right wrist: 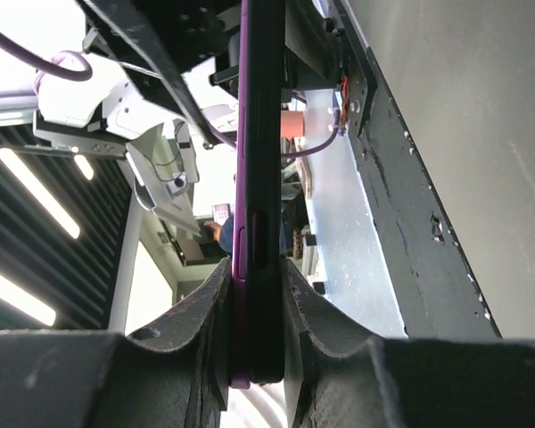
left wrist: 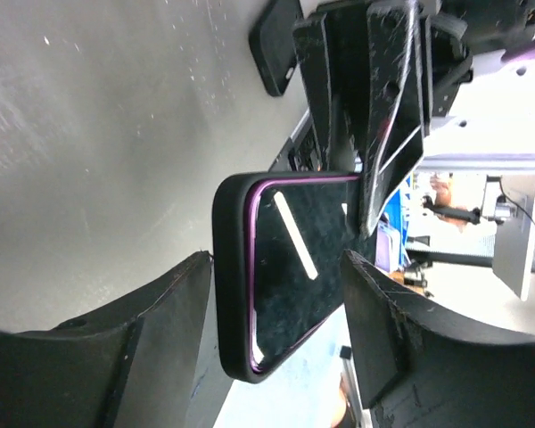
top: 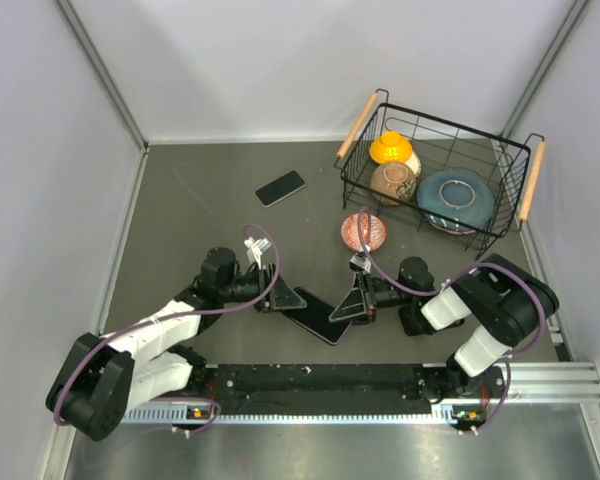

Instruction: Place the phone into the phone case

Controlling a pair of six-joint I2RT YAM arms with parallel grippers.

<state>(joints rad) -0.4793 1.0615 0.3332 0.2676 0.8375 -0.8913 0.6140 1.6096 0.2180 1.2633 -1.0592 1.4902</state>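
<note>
Purple-rimmed phone (left wrist: 294,267) sits in the black phone case (left wrist: 227,294), held between both arms. Right end effector (right wrist: 257,330) clenched on its faces. Left end effector (left wrist: 275,259) straddles it, grip indeterminate. Judged rigid, light, glass slippery: hold by the case edges.

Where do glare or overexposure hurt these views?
Left wrist: the phone mirrors a bright strip on its screen, and the background at right is blown out. Right wrist: ceiling lights at left are overexposed, and the right gripper reads dark. Top external: even light, no harsh glare.
</note>
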